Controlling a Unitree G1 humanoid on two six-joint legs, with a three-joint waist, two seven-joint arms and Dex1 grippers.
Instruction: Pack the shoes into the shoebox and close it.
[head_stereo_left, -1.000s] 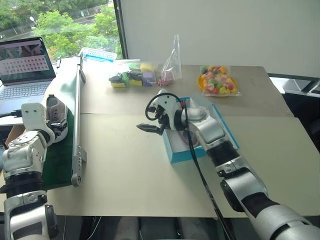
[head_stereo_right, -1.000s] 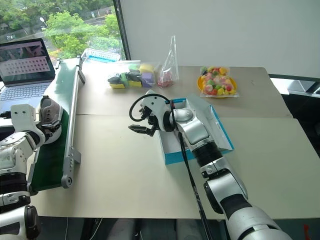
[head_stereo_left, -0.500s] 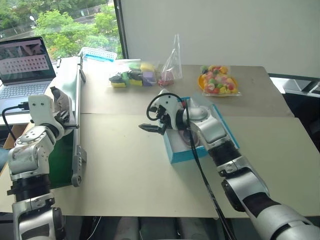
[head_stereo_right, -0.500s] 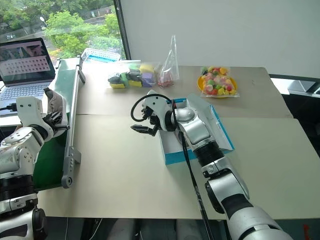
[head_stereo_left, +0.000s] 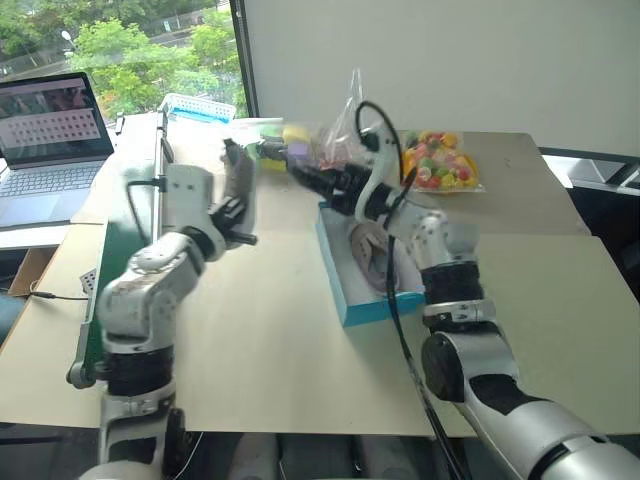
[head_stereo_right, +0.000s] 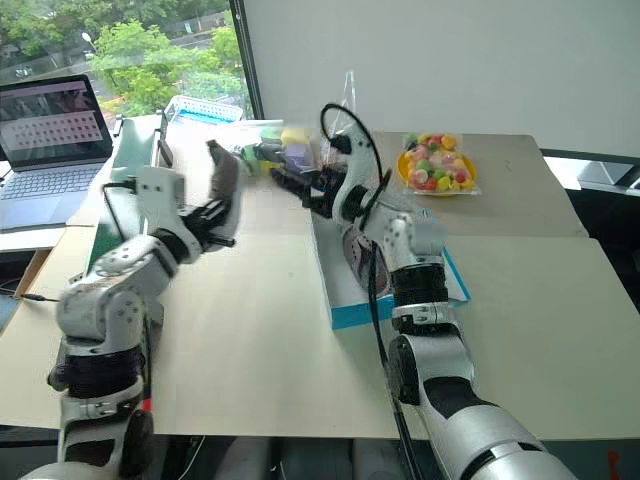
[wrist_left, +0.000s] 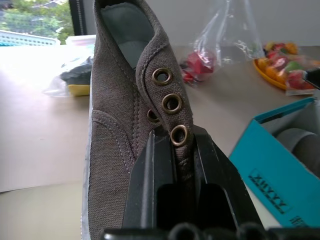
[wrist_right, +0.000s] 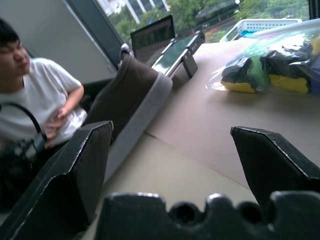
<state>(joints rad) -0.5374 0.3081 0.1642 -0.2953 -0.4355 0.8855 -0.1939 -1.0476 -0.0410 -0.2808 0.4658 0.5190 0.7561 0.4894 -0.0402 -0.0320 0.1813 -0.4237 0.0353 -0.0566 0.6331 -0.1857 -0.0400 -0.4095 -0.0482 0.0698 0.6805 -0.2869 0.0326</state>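
The left gripper (wrist_left: 175, 150) has pinched shut on a grey shoe (head_stereo_left: 238, 185) by its lace holes and carried it from the green belt on the far left toward the middle of the table. The right gripper (wrist_right: 175, 165) has lifted out of the blue shoebox (head_stereo_left: 345, 285), its fingers spread wide and holding nothing. One shoe (head_stereo_left: 368, 255) already lies in the box, so I think this second one goes in next.
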